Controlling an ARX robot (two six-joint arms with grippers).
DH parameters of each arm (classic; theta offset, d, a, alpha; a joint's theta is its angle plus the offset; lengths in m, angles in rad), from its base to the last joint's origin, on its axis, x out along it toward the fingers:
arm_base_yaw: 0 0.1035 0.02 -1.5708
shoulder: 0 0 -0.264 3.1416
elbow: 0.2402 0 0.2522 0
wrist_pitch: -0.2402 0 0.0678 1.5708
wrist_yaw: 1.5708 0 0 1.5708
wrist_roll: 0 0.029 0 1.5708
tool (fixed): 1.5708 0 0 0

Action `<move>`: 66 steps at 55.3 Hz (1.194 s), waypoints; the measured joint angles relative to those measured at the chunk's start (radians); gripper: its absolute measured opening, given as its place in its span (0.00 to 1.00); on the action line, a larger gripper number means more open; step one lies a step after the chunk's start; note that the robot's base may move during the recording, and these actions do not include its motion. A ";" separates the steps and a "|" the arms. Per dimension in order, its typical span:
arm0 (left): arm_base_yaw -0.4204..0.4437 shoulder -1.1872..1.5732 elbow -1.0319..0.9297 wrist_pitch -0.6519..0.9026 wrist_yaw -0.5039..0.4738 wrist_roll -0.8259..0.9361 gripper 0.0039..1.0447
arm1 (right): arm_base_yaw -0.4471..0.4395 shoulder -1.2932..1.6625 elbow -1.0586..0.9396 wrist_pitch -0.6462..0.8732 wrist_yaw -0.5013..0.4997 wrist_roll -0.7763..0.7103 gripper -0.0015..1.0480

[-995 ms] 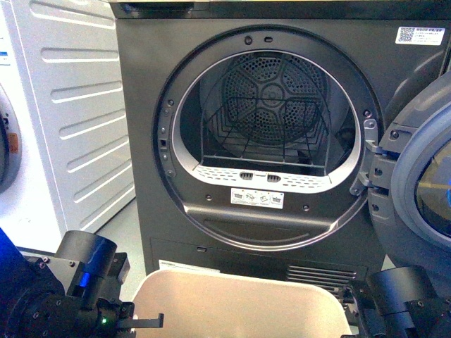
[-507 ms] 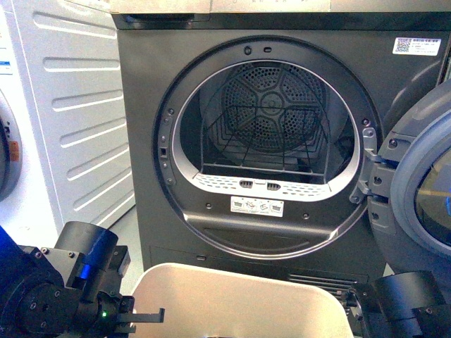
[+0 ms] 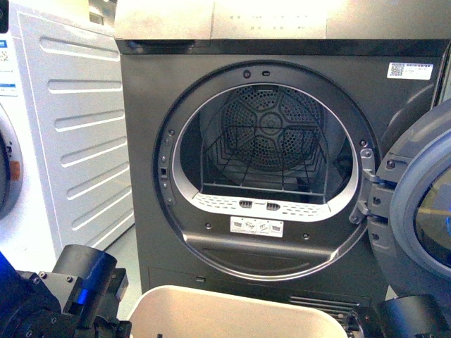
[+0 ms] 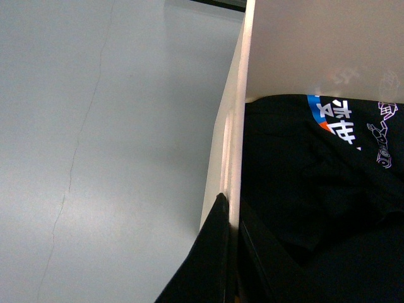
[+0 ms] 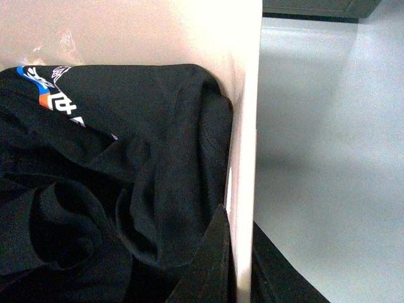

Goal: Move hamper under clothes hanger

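Front cam: the hamper (image 3: 239, 313) sits low, just in front of the open dryer (image 3: 261, 162). No clothes hanger in view, so I can't see where it must go. Left wrist cam: left gripper (image 4: 232, 268) is closed thin on the hamper's side wall, one finger each side. Right wrist cam: right gripper (image 5: 241, 268) pinches the other wall the same way. I think the smooth wall cld slip if I pull fast or uneven. Then the hamper tips and the black clothes (image 5: 113, 189) spill.
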 joint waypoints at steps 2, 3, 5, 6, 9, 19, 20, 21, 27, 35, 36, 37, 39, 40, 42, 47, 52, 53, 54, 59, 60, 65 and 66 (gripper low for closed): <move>0.000 0.000 0.000 0.000 0.000 0.000 0.04 | 0.000 0.000 0.000 0.000 0.000 0.000 0.03; 0.000 0.000 0.000 0.000 0.000 0.000 0.04 | 0.000 0.000 0.000 0.000 0.000 0.000 0.03; 0.000 0.000 0.000 0.000 0.000 0.000 0.04 | 0.000 0.000 0.000 0.000 0.000 0.000 0.03; 0.000 0.000 0.000 0.000 0.000 0.000 0.04 | 0.000 0.000 0.000 0.000 0.000 0.000 0.03; 0.000 0.000 0.000 0.000 0.000 0.000 0.04 | 0.000 0.000 0.000 0.000 0.000 0.000 0.03; 0.016 0.000 -0.006 -0.001 -0.011 0.000 0.04 | 0.017 0.000 0.002 0.001 -0.015 0.002 0.03; 0.018 0.000 -0.006 -0.002 -0.013 0.000 0.04 | 0.019 0.000 0.003 0.001 -0.016 0.002 0.03; 0.021 0.000 -0.006 -0.002 -0.016 0.000 0.04 | 0.022 0.000 0.004 0.001 -0.018 0.003 0.03; 0.023 -0.002 -0.006 -0.002 -0.011 0.000 0.04 | 0.024 0.000 0.004 0.001 -0.017 0.008 0.03; 0.005 -0.002 -0.006 -0.002 0.002 0.000 0.04 | 0.002 -0.001 0.004 0.003 -0.003 0.006 0.03; 0.001 -0.002 -0.004 -0.002 0.003 0.000 0.04 | -0.003 -0.002 0.004 0.003 -0.001 0.006 0.03; 0.000 -0.002 -0.004 -0.002 0.003 0.000 0.04 | -0.005 -0.002 0.004 0.003 0.000 0.005 0.03; -0.005 -0.002 -0.004 -0.002 0.007 0.000 0.04 | -0.010 -0.002 0.004 0.003 0.006 0.005 0.03; -0.008 -0.002 -0.004 -0.002 0.009 0.000 0.04 | -0.011 -0.002 0.004 0.003 0.008 0.005 0.03; -0.011 -0.002 -0.004 -0.002 0.008 0.000 0.04 | -0.013 -0.002 0.003 0.003 0.012 0.004 0.03; -0.013 -0.002 -0.003 -0.002 0.008 0.000 0.04 | -0.014 -0.002 0.003 0.003 0.011 0.003 0.03; -0.006 -0.003 -0.003 -0.002 0.001 -0.001 0.04 | -0.009 -0.002 0.003 0.003 0.000 0.001 0.03; -0.005 -0.003 -0.003 -0.002 0.000 -0.001 0.04 | -0.008 -0.002 0.003 0.003 -0.001 0.001 0.03; -0.004 -0.003 -0.003 -0.002 0.000 0.000 0.04 | -0.007 -0.002 0.003 0.003 -0.002 0.001 0.03; 0.000 -0.003 -0.003 -0.002 0.000 0.000 0.04 | -0.002 -0.002 0.003 0.003 -0.005 0.001 0.03; 0.001 -0.003 -0.003 -0.002 0.000 0.000 0.04 | -0.002 -0.002 0.003 0.003 -0.005 0.001 0.03; 0.001 -0.003 -0.004 -0.003 -0.004 -0.001 0.04 | -0.001 -0.002 0.003 0.003 -0.003 0.001 0.03; 0.001 -0.003 -0.005 -0.003 -0.004 -0.001 0.04 | -0.001 -0.002 0.003 0.003 -0.003 0.001 0.03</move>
